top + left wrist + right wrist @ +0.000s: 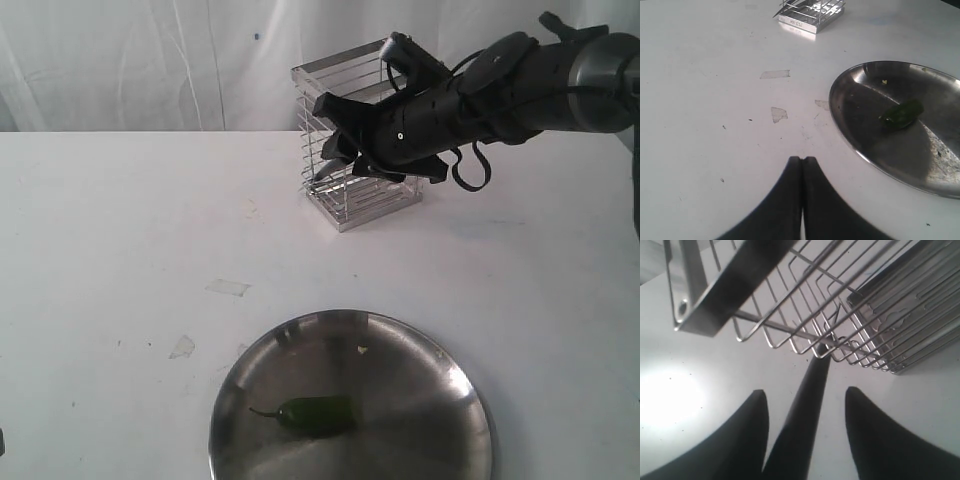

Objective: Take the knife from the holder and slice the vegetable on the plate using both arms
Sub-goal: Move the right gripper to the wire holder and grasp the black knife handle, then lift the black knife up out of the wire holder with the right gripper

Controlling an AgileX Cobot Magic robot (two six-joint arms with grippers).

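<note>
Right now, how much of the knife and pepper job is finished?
Nothing is finished yet. In hand: the open right gripper is at the holder, its fingers either side of the knife handle, not closed. Left: gripping and lifting the knife, then slicing the vegetable, whole on the plate. The left gripper is shut, empty.

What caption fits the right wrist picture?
Open end effector straddling the knife handle poking out of the wire holder.

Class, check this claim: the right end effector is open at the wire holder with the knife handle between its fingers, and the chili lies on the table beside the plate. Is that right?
Not quite. The chili lies on the plate, not on the table, as the exterior view shows. The rest stands: the right end effector is open at the holder, the knife handle between its fingers.
</note>
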